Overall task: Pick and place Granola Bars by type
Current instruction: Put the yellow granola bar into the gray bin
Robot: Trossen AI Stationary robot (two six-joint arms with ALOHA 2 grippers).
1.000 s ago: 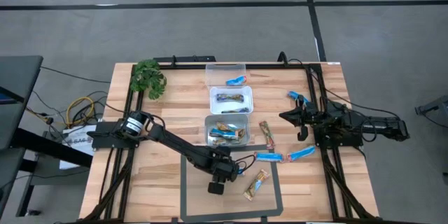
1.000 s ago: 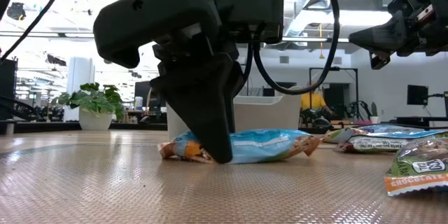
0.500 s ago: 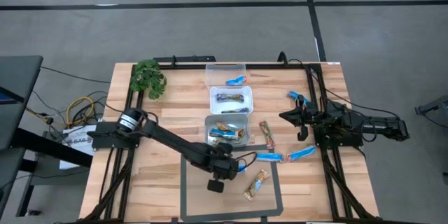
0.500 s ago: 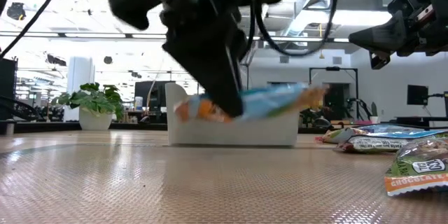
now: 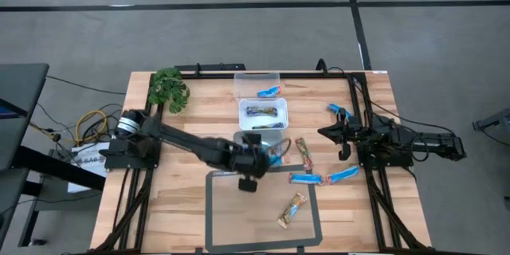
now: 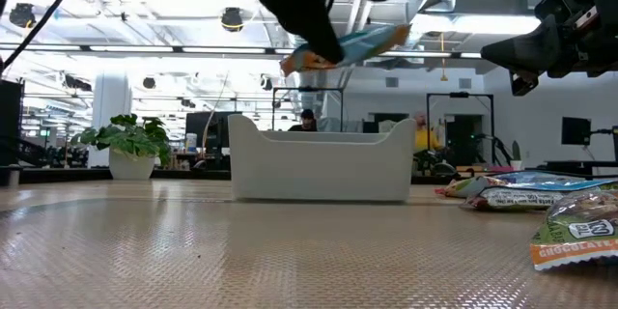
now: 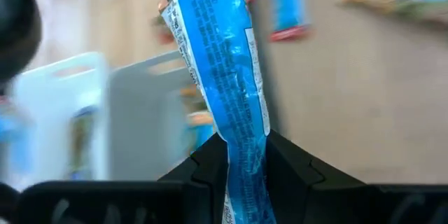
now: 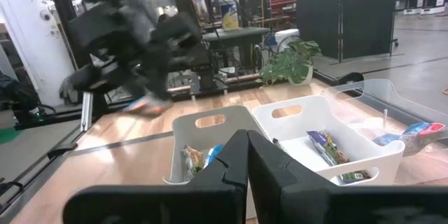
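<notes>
Just in front of the nearest white bin (image 6: 319,164), a blue granola bar (image 7: 224,77) is pinched by the left end effector (image 7: 245,155); the right end effector (image 5: 341,134) is pressed together.

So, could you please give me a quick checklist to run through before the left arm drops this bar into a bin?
1. Left claw shut on the blue bar: ok.
2. Bar lifted clear of the table: ok.
3. Bar over the nearest bin: not yet.
4. That bin holds matching bars: cannot tell.
5. Right claw out of the way, near the table's right edge: ok.
</notes>
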